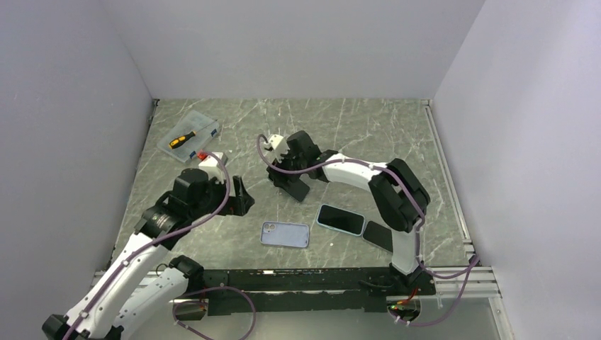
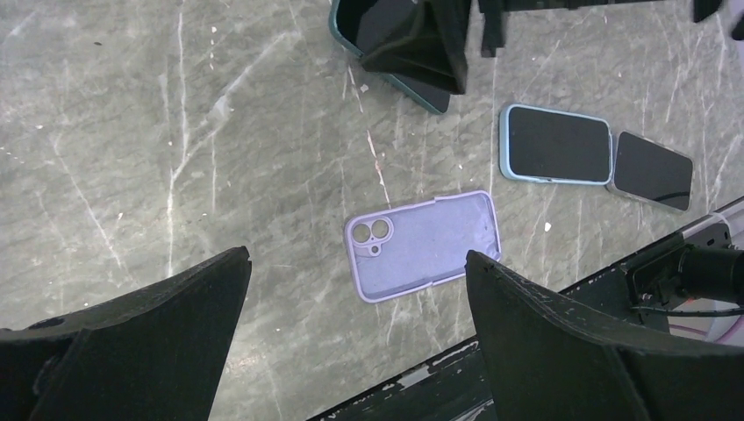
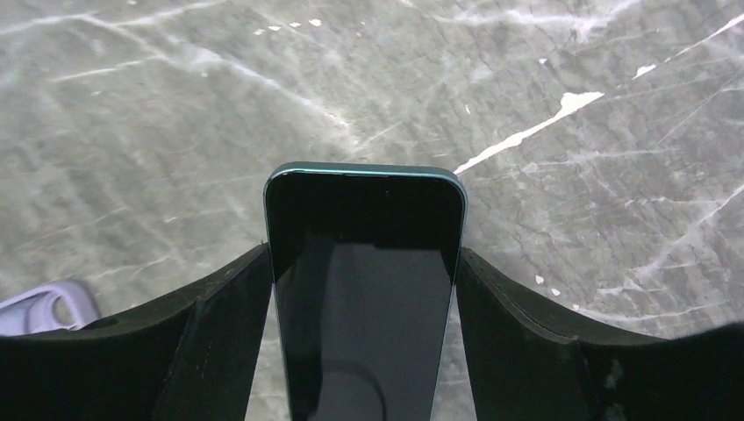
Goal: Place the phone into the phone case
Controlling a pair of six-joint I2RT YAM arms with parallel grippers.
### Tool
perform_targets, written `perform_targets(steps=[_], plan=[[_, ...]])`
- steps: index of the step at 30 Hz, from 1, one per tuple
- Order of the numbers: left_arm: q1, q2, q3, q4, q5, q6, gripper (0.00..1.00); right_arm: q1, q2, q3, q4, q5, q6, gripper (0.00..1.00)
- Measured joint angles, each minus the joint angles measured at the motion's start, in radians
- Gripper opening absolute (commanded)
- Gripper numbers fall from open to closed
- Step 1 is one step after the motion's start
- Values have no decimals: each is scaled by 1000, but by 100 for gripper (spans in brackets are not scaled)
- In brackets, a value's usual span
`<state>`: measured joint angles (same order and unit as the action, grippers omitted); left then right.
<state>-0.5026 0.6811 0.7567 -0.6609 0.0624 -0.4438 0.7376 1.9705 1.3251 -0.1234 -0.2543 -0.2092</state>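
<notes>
My right gripper (image 1: 290,180) pinches teal phone (image 3: 364,289) by long edges, so its back stays free for seating. Lilac case (image 2: 424,246) flat on table below my left gripper (image 1: 238,199): jaws wide, empty, probably ready to take phone from my right.

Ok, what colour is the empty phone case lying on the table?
Pale lilac. The phone case shows best in the left wrist view.
</notes>
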Motion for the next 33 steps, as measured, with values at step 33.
perform_targets(steps=[33], plan=[[136, 617, 54, 332, 409, -81, 75, 74, -299, -521, 484, -201, -70, 47]])
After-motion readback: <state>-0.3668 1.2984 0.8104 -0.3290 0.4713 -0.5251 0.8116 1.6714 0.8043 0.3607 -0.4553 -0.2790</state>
